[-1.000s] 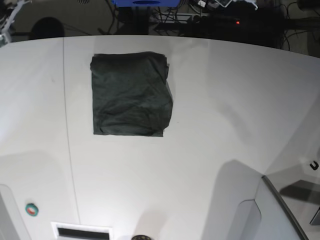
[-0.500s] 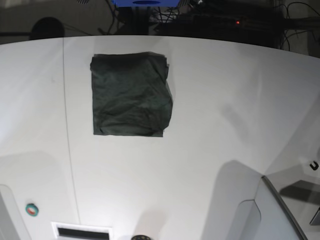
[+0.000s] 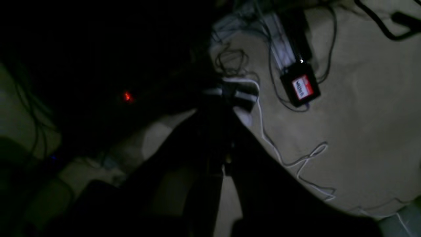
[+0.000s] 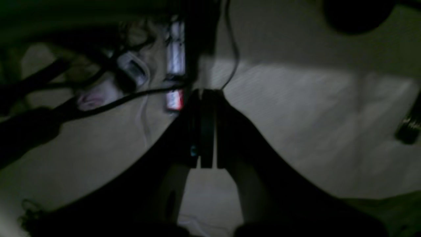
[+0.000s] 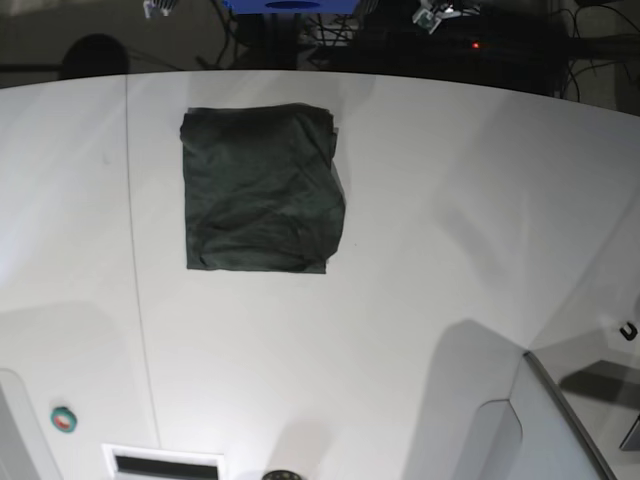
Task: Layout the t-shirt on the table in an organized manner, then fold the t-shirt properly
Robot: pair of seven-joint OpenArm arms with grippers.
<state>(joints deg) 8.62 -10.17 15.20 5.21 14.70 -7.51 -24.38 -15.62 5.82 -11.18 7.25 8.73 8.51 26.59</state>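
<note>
The dark green t-shirt (image 5: 262, 188) lies folded into a rough square on the far left part of the white table (image 5: 450, 230), with nothing touching it. In the left wrist view my left gripper (image 3: 226, 98) is shut and empty, its dark fingers meeting over a dim floor beyond the table. My right gripper (image 4: 204, 95) shows in the right wrist view, also shut on nothing, high over the floor. In the base view only small pale bits of the arms (image 5: 435, 14) show at the top edge. The t-shirt is out of both wrist views.
Cables and a black box with a red label (image 3: 300, 86) lie on the floor past the table. A blue object (image 5: 290, 5) sits behind the far edge. Near the front are a green and red button (image 5: 64, 419), a white slot (image 5: 165, 463) and a grey panel (image 5: 560, 420).
The pale arm parts at the top edge have shifted; the one at the far left corner moved inward along the edge. The t-shirt has not moved.
</note>
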